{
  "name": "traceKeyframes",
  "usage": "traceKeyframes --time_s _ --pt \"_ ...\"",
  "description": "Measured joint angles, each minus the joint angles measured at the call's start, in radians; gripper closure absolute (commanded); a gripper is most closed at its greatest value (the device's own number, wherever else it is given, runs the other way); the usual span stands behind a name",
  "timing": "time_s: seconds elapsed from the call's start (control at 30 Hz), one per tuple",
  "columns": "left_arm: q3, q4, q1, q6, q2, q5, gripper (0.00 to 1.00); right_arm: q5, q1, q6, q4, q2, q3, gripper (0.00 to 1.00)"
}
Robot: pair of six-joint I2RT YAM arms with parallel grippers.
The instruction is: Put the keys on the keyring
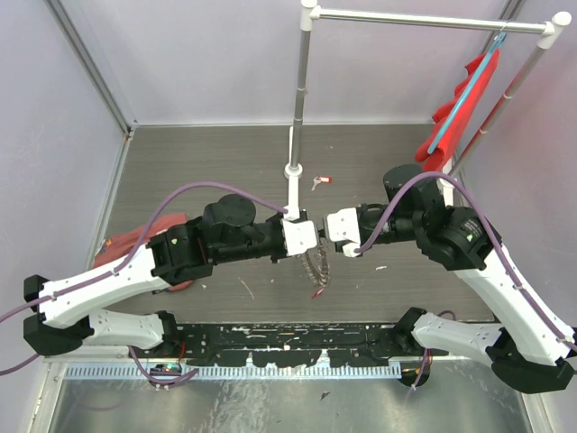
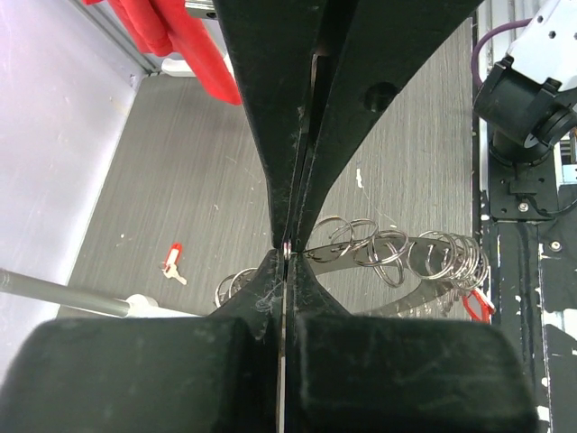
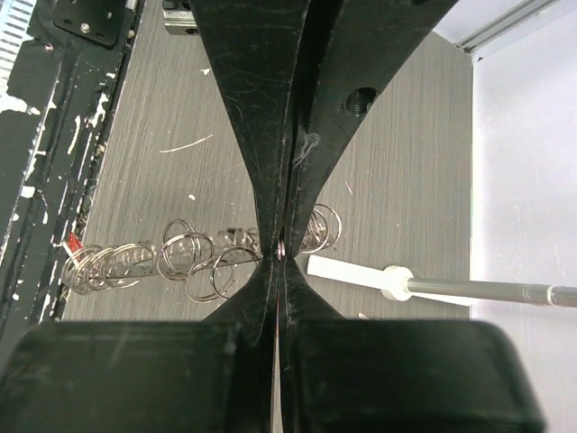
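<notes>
**Thin pinches on the keyring, and a key lying well apart**

The left end effector point(image 2: 287, 245) and the right end effector point(image 3: 281, 245) are each pressed together, with a sliver of bright wire caught at the very tips. That wire appears to be the keyring point(image 2: 389, 255), though the fingers hide the contact itself. The keyring, a string of coiled loops, hangs between the two arms near the middle of the worktop point(image 1: 207, 162), with a red key point(image 2: 478, 305) at one end. A loose key point(image 1: 320, 181) with a red head lies toward the far edge, just beside the foot of the stand point(image 1: 293, 170).

- **Slipping:** with so little wire held, any pull apart or twist could let it slide out, and the loops would drop and tangle.
- **Letting go:** fetching the loose key means one side must release, leaving everything on a single pinch.
- **The pick-up:** that key lies flat beside the stand, so fingers may push it away or knock the post.
</notes>
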Motion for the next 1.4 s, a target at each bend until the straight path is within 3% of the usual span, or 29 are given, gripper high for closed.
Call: traceKeyframes --time_s 0.1,0.23,0.33,0.67,1.0,1.4 --pt "0.002 -0.003 -0.005 0.0 0.002 -0.008 1.0 0.0 0.0 0.0 -0.003 -0.001 0.0 0.98" --pt "0.01 -0.007 -0.008 0.0 0.005 -0.011 1.0 -0.002 0.0 0.0 -0.003 -0.01 0.0 0.76" --pt "0.01 -0.007 -0.009 -0.002 0.001 -0.008 1.0 -0.012 0.0 -0.003 0.01 -0.031 -0.002 0.7" --pt "-0.023 0.008 -0.009 -0.027 -0.104 0.074 1.0 -0.045 0.001 0.026 0.139 -0.182 -0.096 0.7" --pt "-0.04 0.066 -0.009 -0.077 -0.171 0.17 1.0 -0.127 0.001 0.148 0.303 -0.196 -0.169 0.7" --pt "-0.043 0.067 -0.009 -0.086 -0.172 0.186 1.0 -0.176 0.001 0.288 0.467 -0.212 -0.193 0.71"
